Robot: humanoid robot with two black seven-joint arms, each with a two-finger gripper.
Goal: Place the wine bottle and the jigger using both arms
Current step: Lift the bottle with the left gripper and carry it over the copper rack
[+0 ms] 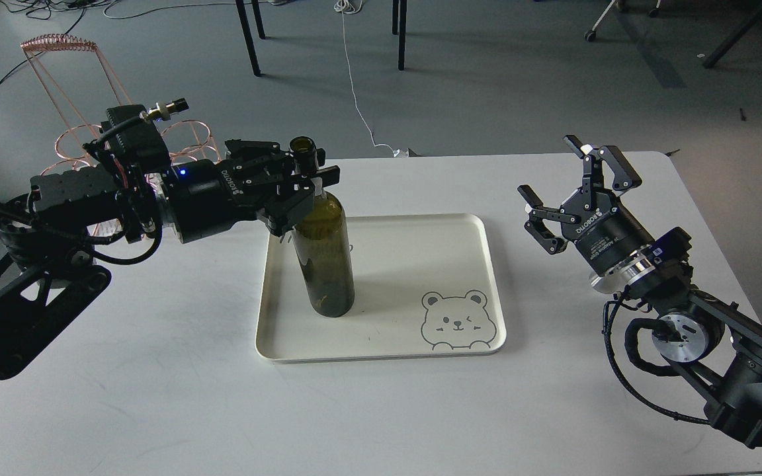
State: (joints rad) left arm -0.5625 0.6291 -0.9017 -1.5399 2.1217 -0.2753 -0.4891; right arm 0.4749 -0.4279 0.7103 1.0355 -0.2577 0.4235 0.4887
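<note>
"ROBOTIQ" on both grippers: left gripper (311,173), right gripper (576,188)

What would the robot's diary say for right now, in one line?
left pincer: gripping tall dark-green glass bottle neck | bottle: upright in cream bear tray | right pincer: open, empty | jigger: unseen

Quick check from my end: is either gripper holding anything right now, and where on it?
The left gripper is closed around the neck of the wine bottle, which stands upright on the tray. The right gripper is open and holds nothing.
</note>
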